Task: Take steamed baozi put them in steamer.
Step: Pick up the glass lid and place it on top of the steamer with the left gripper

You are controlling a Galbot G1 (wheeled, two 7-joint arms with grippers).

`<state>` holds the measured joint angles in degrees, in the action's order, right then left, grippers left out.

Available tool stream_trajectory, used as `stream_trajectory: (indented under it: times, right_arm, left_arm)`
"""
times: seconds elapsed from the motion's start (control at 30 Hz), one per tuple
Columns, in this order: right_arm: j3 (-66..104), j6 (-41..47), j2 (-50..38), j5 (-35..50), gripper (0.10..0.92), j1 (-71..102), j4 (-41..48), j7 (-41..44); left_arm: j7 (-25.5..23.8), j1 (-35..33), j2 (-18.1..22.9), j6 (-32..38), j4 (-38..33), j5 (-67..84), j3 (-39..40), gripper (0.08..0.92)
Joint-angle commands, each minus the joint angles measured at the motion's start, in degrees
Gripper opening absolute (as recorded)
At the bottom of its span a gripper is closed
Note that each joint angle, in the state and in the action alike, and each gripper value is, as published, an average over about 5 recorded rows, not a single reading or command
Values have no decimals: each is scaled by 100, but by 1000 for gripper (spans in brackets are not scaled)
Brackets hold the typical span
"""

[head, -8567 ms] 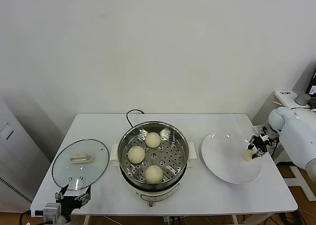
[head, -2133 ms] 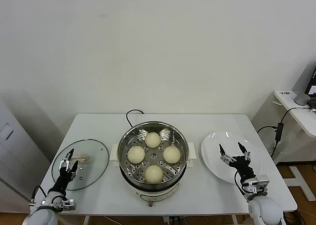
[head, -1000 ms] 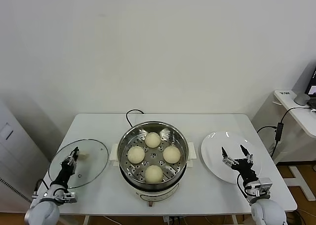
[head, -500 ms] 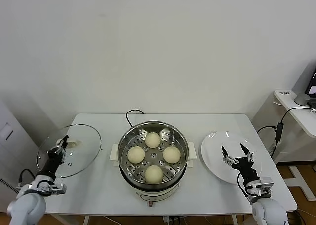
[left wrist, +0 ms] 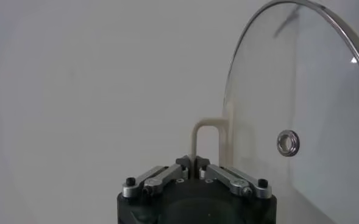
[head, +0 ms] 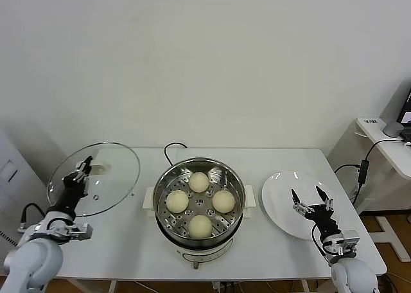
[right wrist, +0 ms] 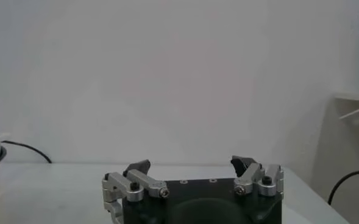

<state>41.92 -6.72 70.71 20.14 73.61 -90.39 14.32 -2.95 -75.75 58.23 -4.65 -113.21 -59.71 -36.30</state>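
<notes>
Now that the left gripper (head: 82, 166) (clamped on the glass lid's (head: 96, 180) handle) has lifted it, four baozi (head: 198, 182) fill the steamer (head: 200, 203); right gripper (head: 311, 200) gapes empty.

The steamer (head: 200, 203) stands mid-table (head: 270, 245), four baozi (head: 200, 205) in it (one far, one near, one each side). Right of it lies a plate (head: 282, 203), the right gripper (head: 313, 200) over its near edge. Left, the left gripper (head: 78, 175) holds the lid (head: 106, 177) tilted, seemingly clear of the table.
</notes>
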Motion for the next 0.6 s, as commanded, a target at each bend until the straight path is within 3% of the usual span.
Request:
stream_trajectory:
  times: [0.03,0.33,0.6]
  right_arm:
    - [5,13,-44,10,823,-13,11,-5]
    - [-11,40,-60,-3,823,-62,57,-25]
    - [-51,73,-67,-30,823,-126,101,-39]
  left_arm:
    - [-632,-83,-225,-2000,-1606,-789,1597,111]
    - [-1051,253,-118,-2928,-1840,-1584,2784,111]
    - [-1350,569,243,-3382,-1634,-2283,3691,111]
